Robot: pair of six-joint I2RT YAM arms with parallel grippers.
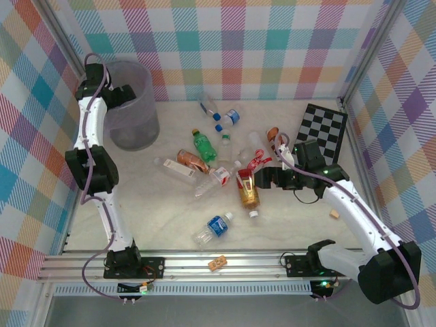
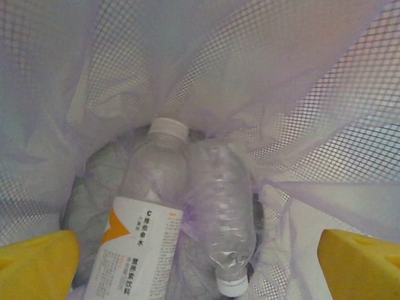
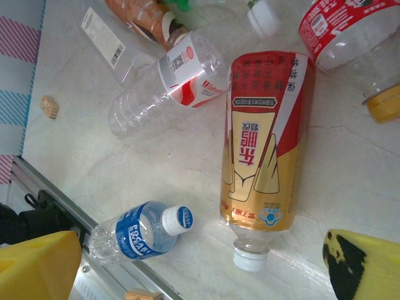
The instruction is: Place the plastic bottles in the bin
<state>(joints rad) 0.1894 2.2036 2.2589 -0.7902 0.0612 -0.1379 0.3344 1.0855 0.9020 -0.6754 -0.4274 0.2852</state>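
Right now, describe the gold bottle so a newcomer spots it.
From the checkerboard at far right, come left and nearer into the scattered bottles. The gold-and-red bottle lies there, white cap toward the near edge; it alone has a gold label.

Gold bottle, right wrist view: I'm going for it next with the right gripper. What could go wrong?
1. Lying on its side, the gold bottle may roll as the open right gripper closes.
2. The clear bottle and yellow-capped bottle lie close beside it; a finger could knock them.
3. The blue bottle sits near the rail; a nudge might send it off the table.
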